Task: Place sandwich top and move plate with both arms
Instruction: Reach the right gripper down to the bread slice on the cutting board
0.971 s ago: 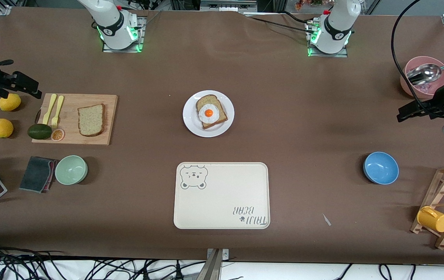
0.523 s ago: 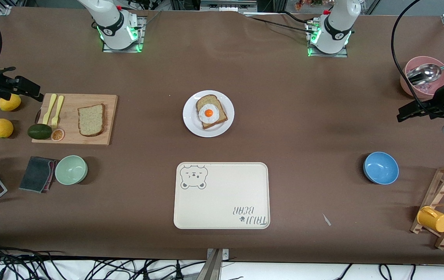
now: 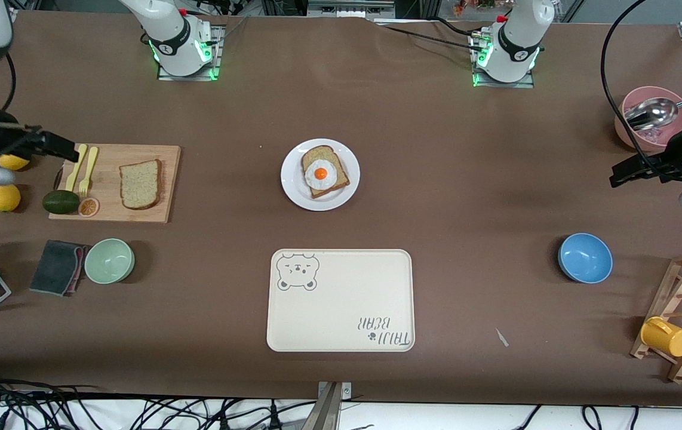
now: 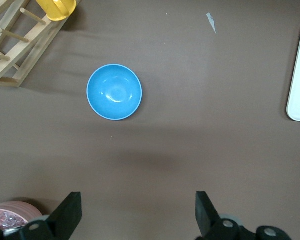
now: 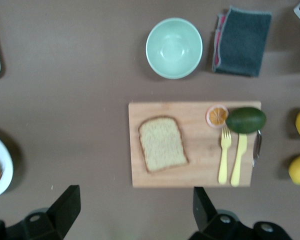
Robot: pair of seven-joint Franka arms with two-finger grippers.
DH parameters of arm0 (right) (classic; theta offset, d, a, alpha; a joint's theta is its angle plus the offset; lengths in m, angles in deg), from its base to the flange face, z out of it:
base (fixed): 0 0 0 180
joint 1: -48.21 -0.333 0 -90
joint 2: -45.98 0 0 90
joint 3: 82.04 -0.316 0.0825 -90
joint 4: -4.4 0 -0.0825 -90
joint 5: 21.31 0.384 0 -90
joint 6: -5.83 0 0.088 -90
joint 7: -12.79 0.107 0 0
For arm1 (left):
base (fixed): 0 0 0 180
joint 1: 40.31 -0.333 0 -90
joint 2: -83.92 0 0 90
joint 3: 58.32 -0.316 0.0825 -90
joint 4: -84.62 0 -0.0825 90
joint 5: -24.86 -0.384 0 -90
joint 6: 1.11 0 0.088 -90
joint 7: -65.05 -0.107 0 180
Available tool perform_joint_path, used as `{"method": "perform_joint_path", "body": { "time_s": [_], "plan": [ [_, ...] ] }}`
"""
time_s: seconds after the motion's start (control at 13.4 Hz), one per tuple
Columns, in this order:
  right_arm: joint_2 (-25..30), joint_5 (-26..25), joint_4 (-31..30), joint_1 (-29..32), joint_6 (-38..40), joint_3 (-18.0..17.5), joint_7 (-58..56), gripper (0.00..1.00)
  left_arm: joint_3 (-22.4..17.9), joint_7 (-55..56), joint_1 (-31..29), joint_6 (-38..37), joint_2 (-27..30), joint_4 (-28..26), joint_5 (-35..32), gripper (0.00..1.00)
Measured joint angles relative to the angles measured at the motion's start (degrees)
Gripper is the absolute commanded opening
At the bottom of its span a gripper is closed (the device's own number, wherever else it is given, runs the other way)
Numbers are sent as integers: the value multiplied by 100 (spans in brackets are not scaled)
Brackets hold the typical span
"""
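Note:
The sandwich top (image 3: 140, 184), a plain light brown slice, lies on a wooden board (image 3: 115, 212); it also shows in the right wrist view (image 5: 163, 144). The white plate (image 3: 293, 192) sits mid-table and bears a darker slice with a fried egg (image 3: 320, 173); its rim shows in the right wrist view (image 5: 1, 165). My right gripper (image 3: 61, 147) is open and empty, in the air over the board's end by the yellow cutlery; in its own view (image 5: 135, 201) the slice is apart from it. My left gripper (image 3: 620, 174) is open and empty, waiting at the left arm's end of the table, and shows in its own view (image 4: 138, 206).
The cream bear tray (image 3: 341, 316) lies nearer the front camera than the plate. On the board are yellow cutlery (image 3: 84, 168), an avocado (image 3: 60, 202) and an orange slice. Two lemons, a green bowl (image 3: 109, 260), a grey cloth (image 3: 57, 267), a blue bowl (image 3: 584, 257), a pink bowl with a ladle and a cup rack (image 3: 678, 316) stand around.
My right gripper has come down a little by the wooden board, now over its end. The left arm has not moved.

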Motion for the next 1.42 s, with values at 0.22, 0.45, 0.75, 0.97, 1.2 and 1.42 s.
{"method": "perform_joint_path", "body": {
  "time_s": [0.22, 0.45, 0.75, 0.97, 1.2, 1.42],
  "plan": [
    [-319, -386, -544, -84, -974, -49, 243, 99, 0, 2, 0, -1, 0, 0, 0, 100],
    [-432, -987, -1253, -323, -1813, -75, 992, 99, 0, 4, 0, -1, 0, 0, 0, 100],
    [-505, -1136, -2534, -393, -3460, -79, 1541, 99, 0, 7, 0, -2, -3, 0, 0, 100],
    [-779, -1178, -2993, -392, -4092, -78, 1787, 99, 0, 8, 0, -2, -9, 0, 0, 100],
    [-1158, -1226, -3029, -402, -4398, -78, 2015, 95, 0, 10, 0, -3, -24, 0, 0, 100],
    [-1439, -1984, -3031, -490, -4455, -80, 2810, 90, 0, 11, 0, -3, -56, 0, 0, 100]
  ]
}}
